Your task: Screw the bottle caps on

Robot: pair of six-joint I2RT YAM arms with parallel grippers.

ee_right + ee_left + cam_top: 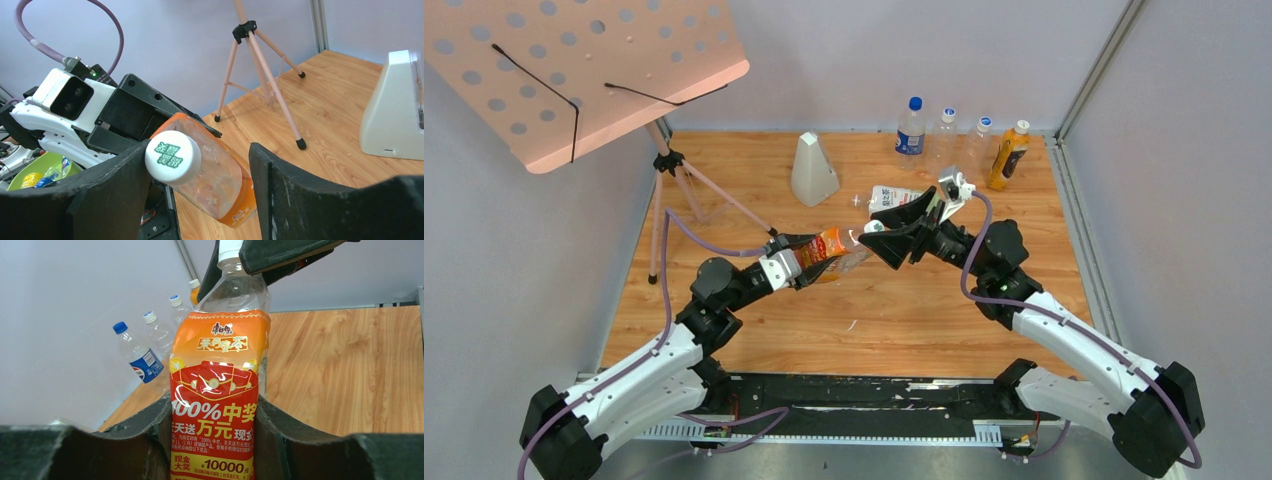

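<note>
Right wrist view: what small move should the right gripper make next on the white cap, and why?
Probably close the right gripper on the white cap and turn it. Its jaws stand open around the cap, which sits on the orange-label bottle that the left gripper clamps.

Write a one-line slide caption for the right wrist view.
White cap on the orange-labelled bottle, framed by the open jaws of the right gripper.
</note>
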